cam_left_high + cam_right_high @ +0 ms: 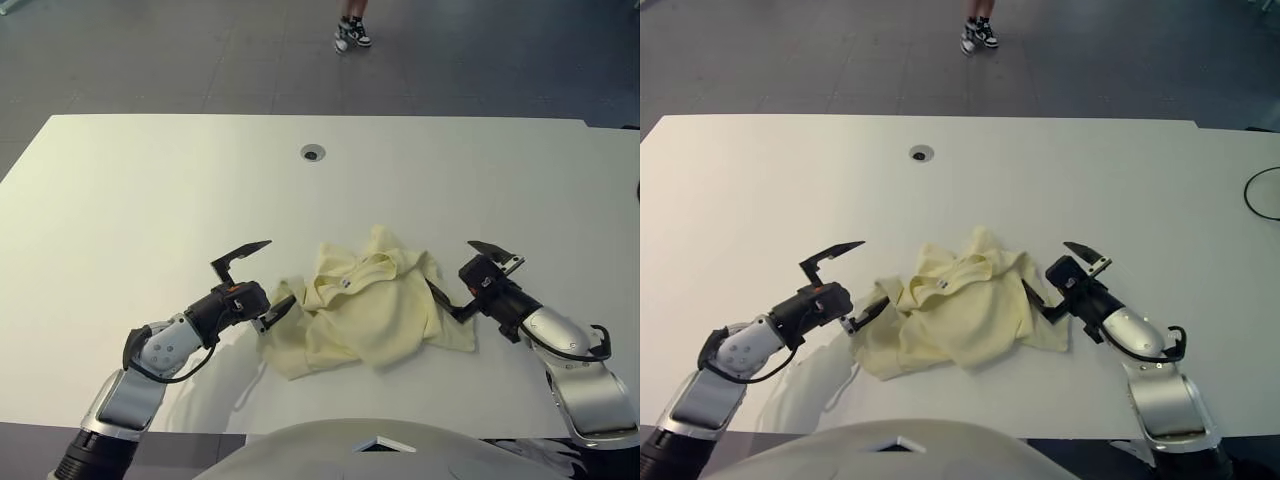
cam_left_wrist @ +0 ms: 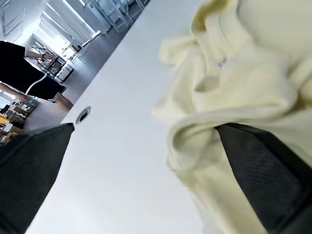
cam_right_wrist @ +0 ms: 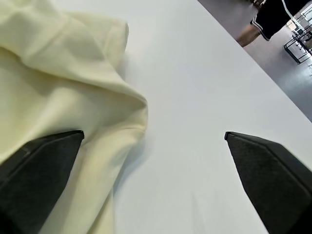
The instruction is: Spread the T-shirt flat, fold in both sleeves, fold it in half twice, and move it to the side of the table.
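yellow t-shirt (image 1: 365, 310) crumpled on bench (image 1: 150, 180), near front edge; left jaws and right jaws wide open at its sides, gripping nothing; best to pinch single-layer outer hems, then draw apart evenly

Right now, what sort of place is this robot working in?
Probably a lab or an open, office-style test hall. There is a big white table with a cable hole, bare grey floor around it, and what look like racks farther off.
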